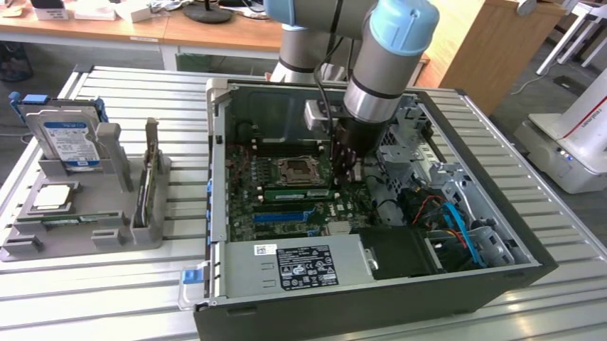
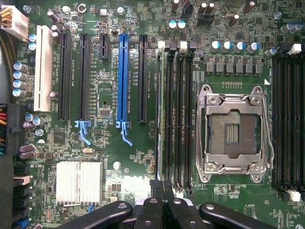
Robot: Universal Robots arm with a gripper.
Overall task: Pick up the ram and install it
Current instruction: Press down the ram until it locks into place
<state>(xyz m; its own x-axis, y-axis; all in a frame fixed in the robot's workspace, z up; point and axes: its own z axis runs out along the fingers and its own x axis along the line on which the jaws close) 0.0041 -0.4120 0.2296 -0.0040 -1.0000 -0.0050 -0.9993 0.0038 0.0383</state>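
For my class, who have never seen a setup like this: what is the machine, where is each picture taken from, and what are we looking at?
The exterior view shows a robot arm reaching down into an open computer case on a slatted table. Beside the case, a grey holder carries a hard drive and a processor chip. The wrist view looks from the arm onto the green motherboard: an empty processor socket, memory slots, a blue slot. The shut gripper hovers at the memory slots. Whether it holds anything is unclear.
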